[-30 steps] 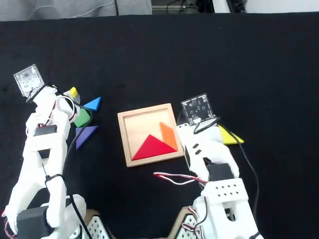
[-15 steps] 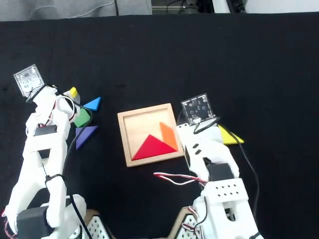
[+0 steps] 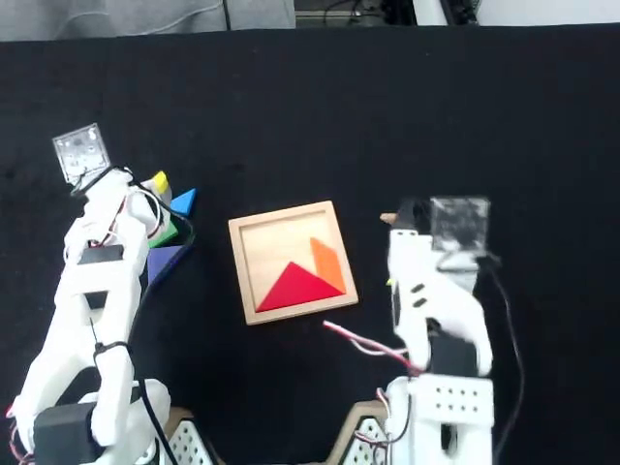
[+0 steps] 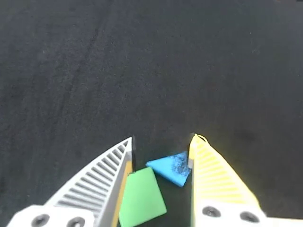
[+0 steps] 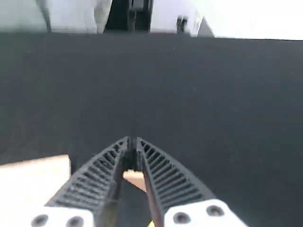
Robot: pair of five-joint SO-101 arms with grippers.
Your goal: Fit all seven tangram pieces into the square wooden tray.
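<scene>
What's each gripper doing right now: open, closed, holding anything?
Left gripper: open, holding nothing, blue triangle and green square between its fingers.
Right gripper: closed, holding nothing.

Table (image 3: 407,107): black cloth surface. Square wooden tray (image 3: 283,211) lies near centre, slightly rotated. Well to its left, grouped close together: blue triangle (image 3: 183,201), green piece (image 3: 168,233) (partly covered, shape unclear), purple piece (image 3: 167,260).

White arms (image 3: 87,291), white-and-yellow left tool (image 4: 163,138)
</scene>
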